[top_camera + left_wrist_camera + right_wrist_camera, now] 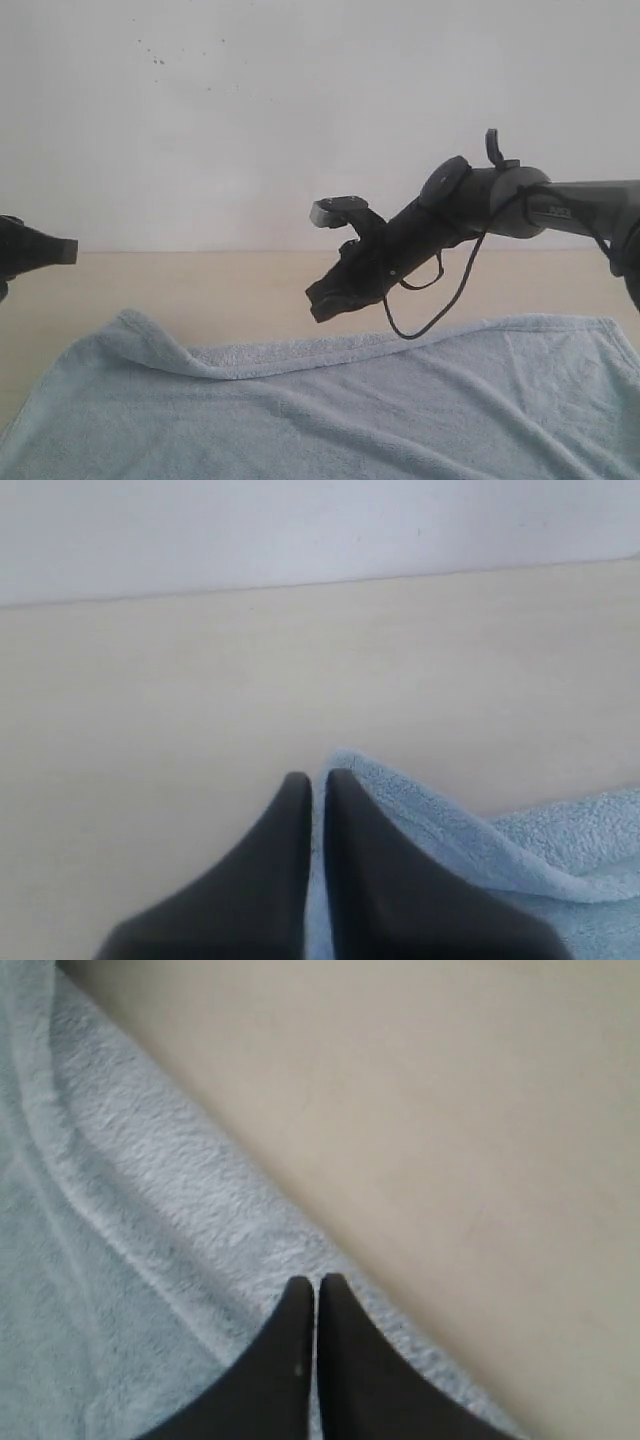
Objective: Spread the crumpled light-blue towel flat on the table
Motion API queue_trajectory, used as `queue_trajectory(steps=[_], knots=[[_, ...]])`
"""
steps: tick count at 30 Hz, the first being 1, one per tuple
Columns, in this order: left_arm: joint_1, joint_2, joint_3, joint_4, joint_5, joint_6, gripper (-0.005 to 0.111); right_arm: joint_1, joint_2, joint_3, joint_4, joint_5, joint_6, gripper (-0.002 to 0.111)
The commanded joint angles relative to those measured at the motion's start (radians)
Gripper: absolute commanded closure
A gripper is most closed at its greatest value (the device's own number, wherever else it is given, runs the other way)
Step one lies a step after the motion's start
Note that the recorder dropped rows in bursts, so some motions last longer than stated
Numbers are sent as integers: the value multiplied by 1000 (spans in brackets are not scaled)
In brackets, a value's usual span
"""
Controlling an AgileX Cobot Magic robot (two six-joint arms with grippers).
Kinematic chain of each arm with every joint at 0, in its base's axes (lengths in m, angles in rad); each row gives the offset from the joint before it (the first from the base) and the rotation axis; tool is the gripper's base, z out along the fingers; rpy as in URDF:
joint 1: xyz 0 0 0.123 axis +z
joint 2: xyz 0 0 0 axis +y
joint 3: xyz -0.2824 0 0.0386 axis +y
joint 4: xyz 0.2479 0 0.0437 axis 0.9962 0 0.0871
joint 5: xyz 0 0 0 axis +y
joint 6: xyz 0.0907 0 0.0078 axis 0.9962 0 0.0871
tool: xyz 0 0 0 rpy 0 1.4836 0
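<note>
Terry towel lies mostly flat on my tabletop, far hem rippled; left tool and right tool pressed together, empty.

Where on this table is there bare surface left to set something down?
Free: the table strip between the towel and the wall, deepest where the towel's far edge sags, between the left gripper and right gripper. Crowded: the right part of that strip lies under the right arm, and the towel covers the near side.
</note>
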State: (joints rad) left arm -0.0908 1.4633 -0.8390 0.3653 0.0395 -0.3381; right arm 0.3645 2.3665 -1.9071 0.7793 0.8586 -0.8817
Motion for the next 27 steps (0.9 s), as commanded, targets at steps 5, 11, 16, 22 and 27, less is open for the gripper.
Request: queue_trajectory(steps=[5,11,16,22,27], knots=[[0,247,-39,103,-369,-3,53,-7,-22,-12,-27,102,73,70],[0,435,-165,103,-370,-3,44,-15,-65,-12,-71,273,73,65],[-22,508,-199,181,-284,-13,51,-18,-79,-12,-73,316,73,65],[-34,550,-204,275,-218,-13,91,-18,-80,-12,-64,362,80,65],[-46,550,-182,288,-122,-26,103,-17,-86,-12,-53,362,128,65]])
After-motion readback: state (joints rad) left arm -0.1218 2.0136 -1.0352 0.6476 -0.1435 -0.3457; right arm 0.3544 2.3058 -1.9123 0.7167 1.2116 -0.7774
